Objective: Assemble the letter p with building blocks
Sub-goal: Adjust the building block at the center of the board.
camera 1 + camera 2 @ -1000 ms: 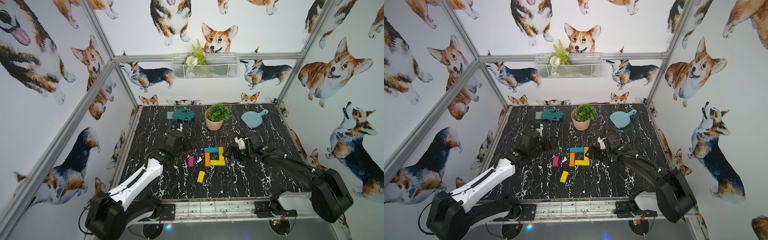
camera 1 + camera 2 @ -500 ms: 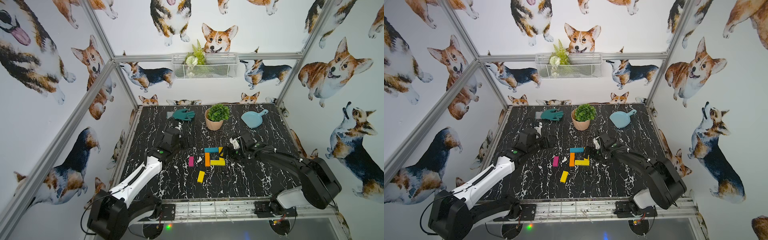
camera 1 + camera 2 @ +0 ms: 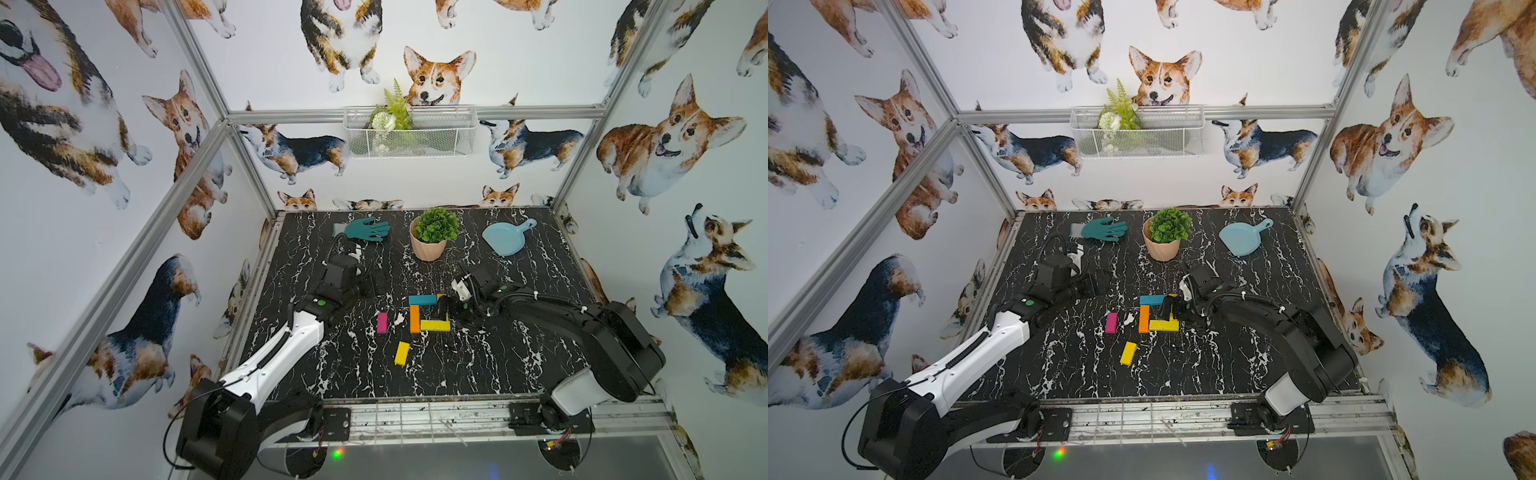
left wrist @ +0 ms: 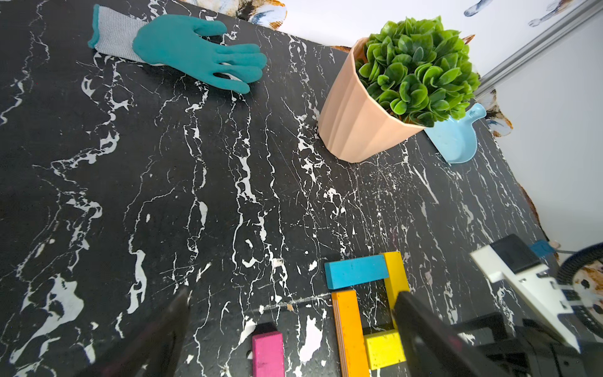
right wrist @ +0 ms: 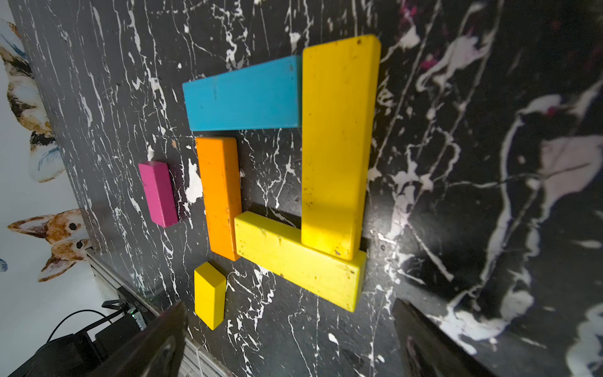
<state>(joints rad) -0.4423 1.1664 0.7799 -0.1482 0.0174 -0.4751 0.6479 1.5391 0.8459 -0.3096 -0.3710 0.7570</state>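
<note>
Black marble-patterned table (image 3: 498,353); clock read as in a top view, 12 at the back wall. Near centre, four bars make a closed square, the loop of the letter p (image 5: 326,241).

- Teal bar (image 5: 243,94) lies across the 12 o'clock side. Its end butts the side of the 3 o'clock yellow bar (image 5: 337,140).
- That bar's 6 o'clock end meets the 6 o'clock yellow bar (image 5: 300,261), which lies crosswise.
- Orange bar (image 5: 220,196) forms the 9 o'clock side. It touches the end of the 6 o'clock yellow bar, with a thin dark gap between it and the teal bar.
- All four lie flat on the table.

Two bars lie loose.
- Pink bar (image 3: 382,323) is at 9 o'clock of the orange bar, parallel, just beside it, not touching.
- Loose yellow bar (image 3: 402,353) is at 7 o'clock of the square, apart from it, slightly tilted.

Right gripper (image 5: 288,303) reaches in from 3 o'clock. It sits over the 3 o'clock yellow bar and hides most of it in both top views. Claw spread wide, nothing between the fingers. Cannot tell whether it touches the bar.

Left gripper (image 4: 292,292) is at 10 o'clock of the square, near it, pointing toward it. Claw spread wide, holding nothing.

Along the back of the table: teal glove (image 3: 368,229) at 11 o'clock, potted plant (image 3: 432,237) at 12, light-blue dustpan (image 3: 509,237) at 1.
</note>
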